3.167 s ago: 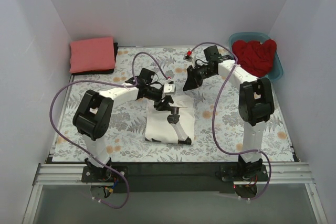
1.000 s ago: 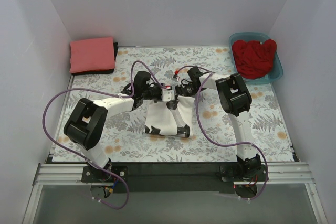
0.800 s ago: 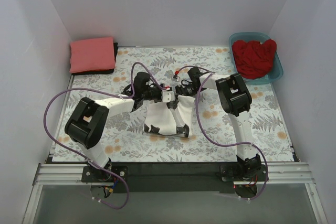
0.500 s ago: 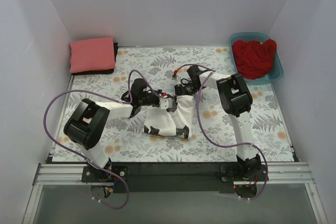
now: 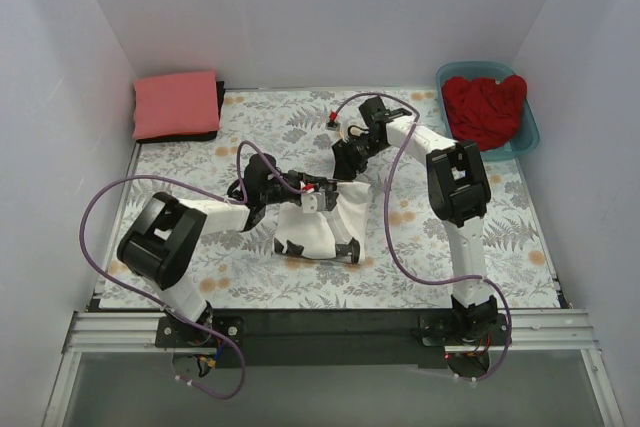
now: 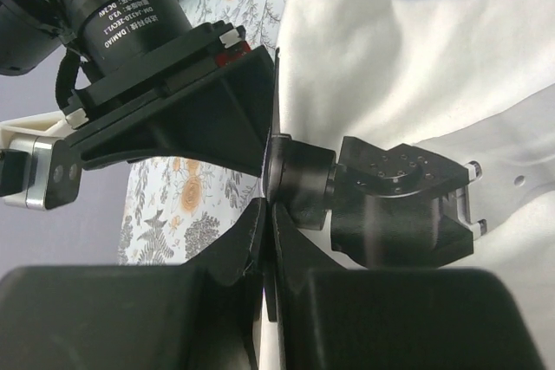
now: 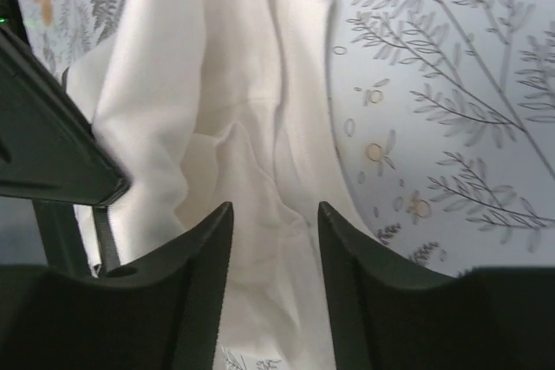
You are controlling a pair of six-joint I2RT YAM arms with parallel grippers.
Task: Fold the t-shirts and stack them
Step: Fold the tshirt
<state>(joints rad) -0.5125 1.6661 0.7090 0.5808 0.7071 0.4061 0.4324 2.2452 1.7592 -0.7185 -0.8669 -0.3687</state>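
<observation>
- The white t-shirt (image 5: pixel 318 227) lies on the floral table cloth (image 5: pixel 440 237), near the middle of the table and a little toward 6 o'clock. It is crumpled and partly folded. Its 12 o'clock edge is bunched and raised off the cloth.
- The left gripper (image 5: pixel 316 194) is at this raised edge. In the left wrist view its fingers (image 6: pixel 217 301) are pressed together, and a thin strip of the white t-shirt (image 6: pixel 390 67) seems to be caught between them, so it is pinching the shirt.
- The right gripper (image 5: pixel 347 161) is above the table, just at 1 o'clock from the left gripper, close to the shirt's far edge.
- In the right wrist view the fingers (image 7: pixel 195 283) of the right gripper (image 7: pixel 273 210) stand apart at a medium width with nothing between them. The white t-shirt (image 7: pixel 251 127) lies wrinkled below them.
- The coral-pink t-shirt (image 5: pixel 177 104) is folded flat in the corner at 10 o'clock, well apart from both grippers.
- The red t-shirt (image 5: pixel 485 107) is a loose heap inside the teal tub (image 5: pixel 532 135), in the corner at 2 o'clock.
</observation>
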